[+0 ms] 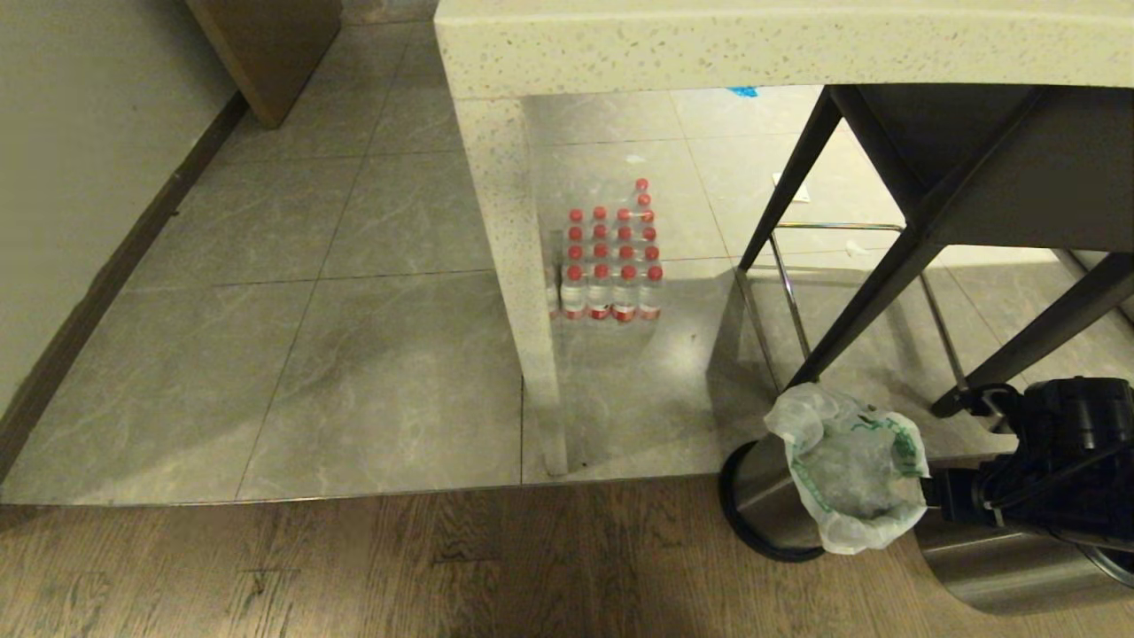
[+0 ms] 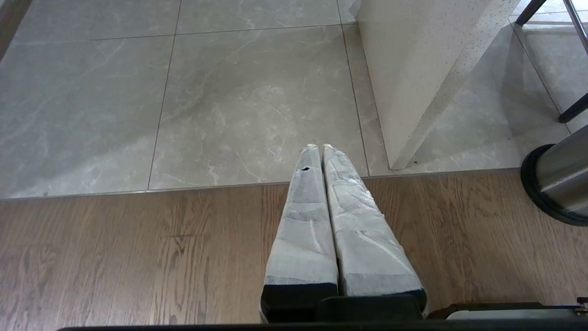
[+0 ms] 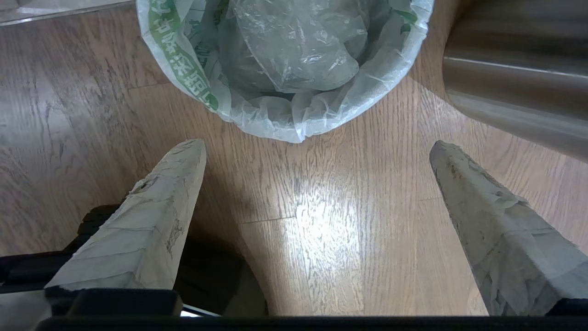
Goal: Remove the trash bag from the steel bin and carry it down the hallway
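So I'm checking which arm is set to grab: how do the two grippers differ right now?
The left gripper is shut, its wrapped fingers pressed together; the right gripper is spread wide open. The left gripper hangs over bare floor, well away from the steel bin; the right gripper sits beside the trash bag, pointing at its rim without touching it. Both grippers hold nothing, and both have grey wrapped fingers.

Trash bag (image 1: 852, 474) lining steel bin (image 1: 772, 496)
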Tool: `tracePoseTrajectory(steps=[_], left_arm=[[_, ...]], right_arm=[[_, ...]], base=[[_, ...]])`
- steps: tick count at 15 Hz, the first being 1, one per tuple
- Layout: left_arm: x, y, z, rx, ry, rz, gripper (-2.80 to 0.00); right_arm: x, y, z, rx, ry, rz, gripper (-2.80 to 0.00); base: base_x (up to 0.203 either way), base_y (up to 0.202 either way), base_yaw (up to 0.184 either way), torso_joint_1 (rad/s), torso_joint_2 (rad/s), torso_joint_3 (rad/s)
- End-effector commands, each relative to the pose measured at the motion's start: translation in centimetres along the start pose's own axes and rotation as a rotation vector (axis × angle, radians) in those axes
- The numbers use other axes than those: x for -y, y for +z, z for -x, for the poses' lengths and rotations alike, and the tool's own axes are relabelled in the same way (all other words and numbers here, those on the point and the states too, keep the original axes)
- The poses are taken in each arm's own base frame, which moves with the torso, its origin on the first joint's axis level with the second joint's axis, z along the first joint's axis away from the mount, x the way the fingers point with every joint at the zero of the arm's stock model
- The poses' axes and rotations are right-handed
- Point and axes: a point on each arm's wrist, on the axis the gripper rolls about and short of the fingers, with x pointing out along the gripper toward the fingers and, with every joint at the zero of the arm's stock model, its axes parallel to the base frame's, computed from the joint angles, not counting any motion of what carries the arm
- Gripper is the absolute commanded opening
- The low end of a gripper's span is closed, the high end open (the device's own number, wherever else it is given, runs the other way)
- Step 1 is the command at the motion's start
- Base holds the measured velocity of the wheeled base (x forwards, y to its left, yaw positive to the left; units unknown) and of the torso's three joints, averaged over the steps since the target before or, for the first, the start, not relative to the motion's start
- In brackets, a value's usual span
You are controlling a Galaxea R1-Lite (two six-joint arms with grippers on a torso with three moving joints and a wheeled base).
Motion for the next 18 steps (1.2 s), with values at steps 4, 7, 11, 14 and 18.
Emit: tracePoseTrajectory(steps=[4, 7, 11, 14, 18], left_arm=[[0.00, 0.00, 0.01, 0.002, 0.000, 0.000, -2.80], [0.00, -0.02, 0.01, 0.001, 0.000, 0.000, -2.80], [0.00, -0.04, 0.00, 0.000, 0.000, 0.000, -2.80], [0.00, -0.04, 0.00, 0.000, 0.000, 0.000, -2.80], [0.00, -0.01, 0.00, 0.000, 0.000, 0.000, -2.80]], right_arm=[[-1.02, -19.21, 20.35, 0.727, 0.106, -0.004, 0.00], [-1.02, -19.21, 20.35, 0.727, 0.106, -0.004, 0.00], [-1.02, -19.21, 20.35, 0.727, 0.106, -0.004, 0.00], [-1.02, -19.21, 20.35, 0.727, 0.106, -0.004, 0.00], [-1.02, -19.21, 20.35, 0.727, 0.106, -0.004, 0.00]], base=[[0.000, 0.000, 0.000, 0.000, 0.00, 0.000], [0.000, 0.000, 0.000, 0.000, 0.00, 0.000], [0.000, 0.000, 0.000, 0.000, 0.00, 0.000], [0.000, 0.000, 0.000, 0.000, 0.00, 0.000], [0.000, 0.000, 0.000, 0.000, 0.00, 0.000]])
